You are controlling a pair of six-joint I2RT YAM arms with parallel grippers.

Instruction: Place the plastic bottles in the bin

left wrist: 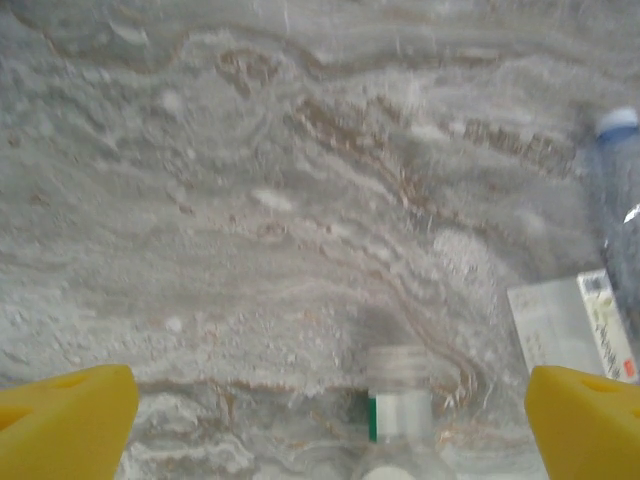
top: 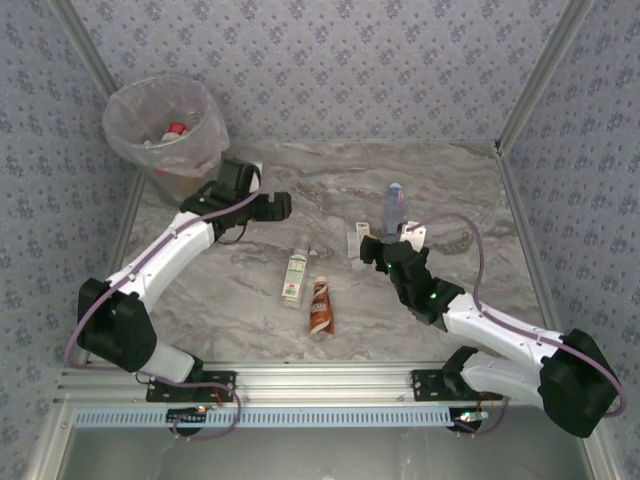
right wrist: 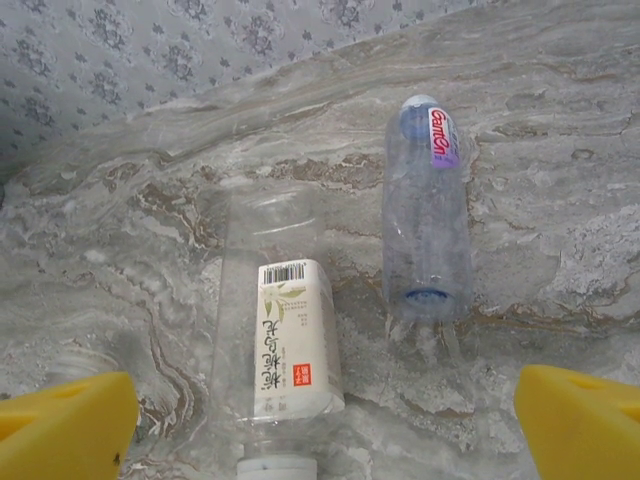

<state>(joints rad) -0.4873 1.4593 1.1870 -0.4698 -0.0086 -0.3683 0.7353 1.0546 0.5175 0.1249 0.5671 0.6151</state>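
**Bottle clearing with two arms: both end effectors open and empty, five bottles in view, one of them in the bin.**

At upper left the bin (top: 128,108), a round, tapered, translucent basket lined with crinkly clear film, holds a red-capped bottle (top: 176,130). To its right the left end effector (top: 283,206) hangs spread wide, gripping nothing. In its wrist view a clear green-labelled bottle (top: 294,272) lies low and right of the middle between the yellow pads (left wrist: 65,420), not yet lined up for grasping. A brown-and-white bottle (top: 320,306) lies just beside it on the marbled surface (top: 460,200). Right of centre, the right end effector (top: 368,243), equally wide and empty, looks down on a white-labelled bottle (right wrist: 295,350) and a blue-capped bottle (right wrist: 428,225). Both are thin, clear and lying on their sides, so they would likely roll.
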